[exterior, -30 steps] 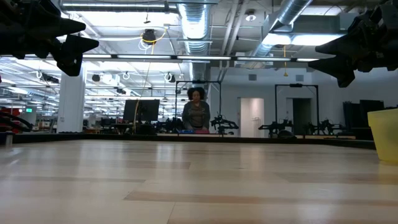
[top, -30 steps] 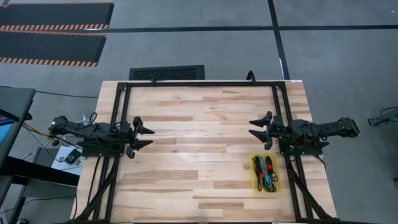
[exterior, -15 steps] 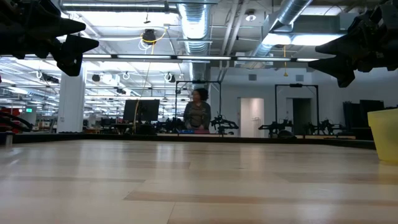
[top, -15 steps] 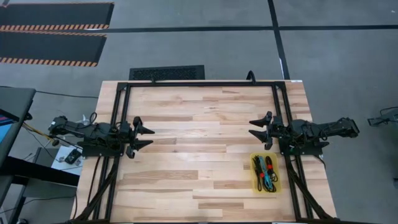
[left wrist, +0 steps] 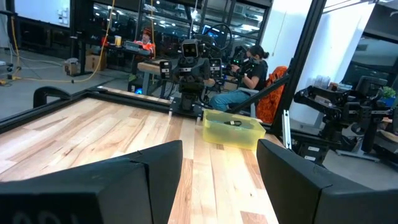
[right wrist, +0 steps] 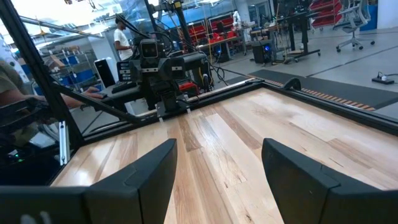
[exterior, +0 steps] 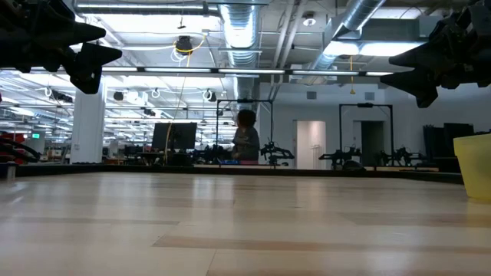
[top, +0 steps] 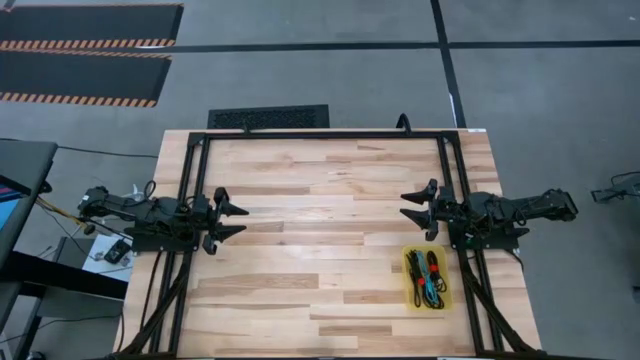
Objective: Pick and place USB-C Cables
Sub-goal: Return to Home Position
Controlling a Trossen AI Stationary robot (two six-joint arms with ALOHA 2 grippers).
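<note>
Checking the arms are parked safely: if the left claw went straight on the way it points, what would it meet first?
The left claw would cross open table, then likely meet the right claw facing it; the yellow bin seems just off that line.

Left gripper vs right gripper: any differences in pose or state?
The left gripper sits at the left edge of the table, fingers pointing right; the right gripper sits at the right edge, pointing left. The yellow bin holding the USB-C Cables lies close beside the right gripper, far from the left gripper. Both are open, empty and raised off the table.
</note>
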